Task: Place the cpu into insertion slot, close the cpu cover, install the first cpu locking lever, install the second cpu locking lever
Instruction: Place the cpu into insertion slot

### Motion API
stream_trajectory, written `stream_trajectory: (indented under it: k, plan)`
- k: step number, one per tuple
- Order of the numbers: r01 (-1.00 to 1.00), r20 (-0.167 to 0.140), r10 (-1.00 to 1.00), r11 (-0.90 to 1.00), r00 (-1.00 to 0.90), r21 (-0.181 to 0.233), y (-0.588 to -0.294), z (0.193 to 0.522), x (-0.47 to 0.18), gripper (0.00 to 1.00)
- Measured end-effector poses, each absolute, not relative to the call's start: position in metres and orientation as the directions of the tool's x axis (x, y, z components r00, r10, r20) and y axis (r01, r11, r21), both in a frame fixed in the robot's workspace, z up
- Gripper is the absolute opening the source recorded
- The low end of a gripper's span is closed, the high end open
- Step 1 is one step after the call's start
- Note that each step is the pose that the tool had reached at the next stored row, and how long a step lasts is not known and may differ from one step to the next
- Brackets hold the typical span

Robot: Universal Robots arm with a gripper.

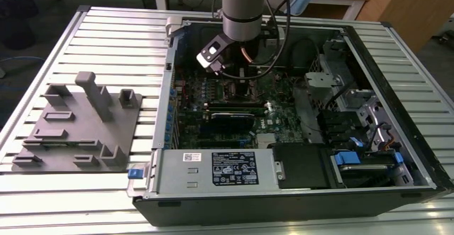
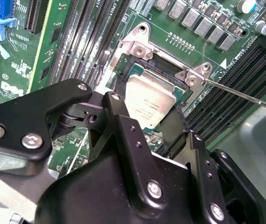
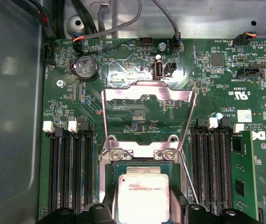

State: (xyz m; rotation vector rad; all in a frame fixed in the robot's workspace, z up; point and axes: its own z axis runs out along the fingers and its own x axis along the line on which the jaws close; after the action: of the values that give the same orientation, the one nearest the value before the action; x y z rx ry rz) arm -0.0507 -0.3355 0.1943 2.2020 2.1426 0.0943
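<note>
A slatted metal table (image 1: 106, 33) carries an open computer case (image 1: 418, 134), with a grey moulded fixture plate (image 1: 78, 134) lying beside it on the exterior view's left. The robot arm (image 1: 241, 11) reaches straight down into the case over the green motherboard (image 1: 284, 119). In both wrist views the gripper (image 2: 144, 108) (image 3: 144, 210) sits over the insertion slot (image 2: 137, 46) (image 3: 106, 179), its black fingers (image 2: 119, 121) closed to the width of the cpu (image 2: 149, 100) (image 3: 142, 193) and pressed against two opposite edges. The cpu lies silver side up within the slot's frame; whether it is fully seated cannot be told. In the first wrist view the cpu cover (image 3: 147, 95) is swung open, laid back away from the slot, with the board showing through its square window. A thin wire locking lever (image 2: 245, 95) (image 3: 187, 175) juts out unlatched from a corner of the slot, next to the long black memory slots (image 3: 70, 172).
</note>
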Motion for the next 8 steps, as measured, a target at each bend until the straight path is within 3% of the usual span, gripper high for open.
stream_trajectory:
  k: [8]
  plan:
    - [0.996, -0.003, 1.0, -0.019, 0.019, 0.092, -0.3354, 0.1943, -0.0518, 0.54]
